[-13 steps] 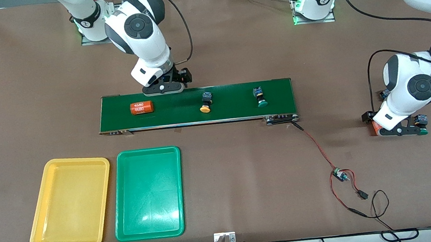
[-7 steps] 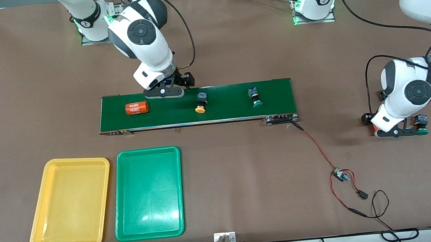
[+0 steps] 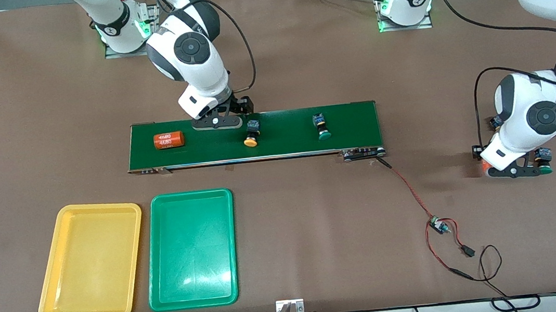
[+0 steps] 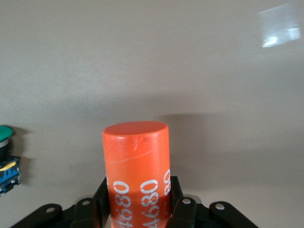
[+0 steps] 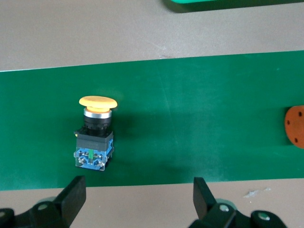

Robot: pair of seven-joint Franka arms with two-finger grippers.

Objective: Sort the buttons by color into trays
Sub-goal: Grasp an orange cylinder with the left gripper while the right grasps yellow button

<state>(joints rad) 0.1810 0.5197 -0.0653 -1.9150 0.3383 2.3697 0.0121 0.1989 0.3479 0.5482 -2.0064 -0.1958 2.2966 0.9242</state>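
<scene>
Two grippers: right gripper (image 3: 217,122), fingers spread, over conveyor belt (image 3: 347,122) beside yellow-capped button (image 3: 251,132); should centre before closing. Left gripper (image 3: 515,169) clamps orange cylinder (image 4: 137,171).

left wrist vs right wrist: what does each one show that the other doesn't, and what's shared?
Left wrist only: the left gripper closed on an orange cylinder lying on its side, printed 4680, bare brown table around it, and a green-capped button lying beside it at the frame edge.

Right wrist only: the right gripper, fingers wide open and holding nothing, over the dark green conveyor belt; a yellow-capped button on the belt; the end face of another orange cylinder; a sliver of the green tray.

Shared: brown table surface; no single object appears in both.
</scene>
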